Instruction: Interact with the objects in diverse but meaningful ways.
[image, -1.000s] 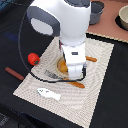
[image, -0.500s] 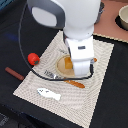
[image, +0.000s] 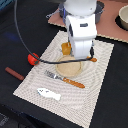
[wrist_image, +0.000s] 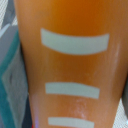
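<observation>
Arm has risen higher over the striped mat since a second ago.
Bread loaf fills the wrist view, probably gripped; gripper jaws hidden, closure unreadable. Tomato off the mat's edge.

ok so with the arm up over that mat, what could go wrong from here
1. The wrist view is filled by the bread loaf, so that camera sees nothing of the surroundings and a bump could go unnoticed.
2. In the exterior view the arm hides the gripper, so whether it grips the loaf cannot be told; it could slip if lifted.
3. The black cable drapes past the tomato; arm motion may drag it and roll the tomato across the table.
</observation>
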